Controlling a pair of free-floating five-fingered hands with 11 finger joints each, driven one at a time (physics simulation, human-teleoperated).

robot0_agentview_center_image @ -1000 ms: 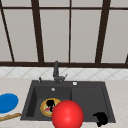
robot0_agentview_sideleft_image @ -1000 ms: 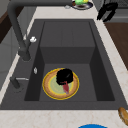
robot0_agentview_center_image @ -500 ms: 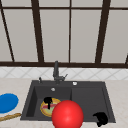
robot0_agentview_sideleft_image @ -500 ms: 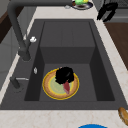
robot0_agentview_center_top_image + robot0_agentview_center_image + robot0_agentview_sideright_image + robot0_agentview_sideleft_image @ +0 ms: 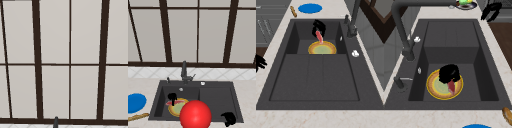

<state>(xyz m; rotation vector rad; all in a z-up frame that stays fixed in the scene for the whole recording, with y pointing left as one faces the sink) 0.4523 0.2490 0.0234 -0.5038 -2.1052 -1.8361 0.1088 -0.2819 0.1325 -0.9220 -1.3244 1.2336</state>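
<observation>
Hovering low in the left basin of the dark sink (image 5: 238,100), the left hand (image 5: 172,97) has its fingers curled round a reddish-pink strip (image 5: 451,86), perhaps a sponge or brush, which slants down from the hand above the yellow plate (image 5: 435,87). The plate, with its greenish middle, lies flat on the basin floor, and from the left side the strip's lower end only overlaps it in view. From the right side the strip (image 5: 319,37) shows between the hand (image 5: 318,26) and the plate (image 5: 322,48).

At the near right corner of the sink the right hand (image 5: 229,118) hangs idle over the counter edge, fingers loosely spread and holding nothing. A red ball (image 5: 195,114) sits at the near edge in front of the plate. The faucet (image 5: 184,72) stands behind the basin, and a blue plate (image 5: 135,102) lies on the counter to the left.
</observation>
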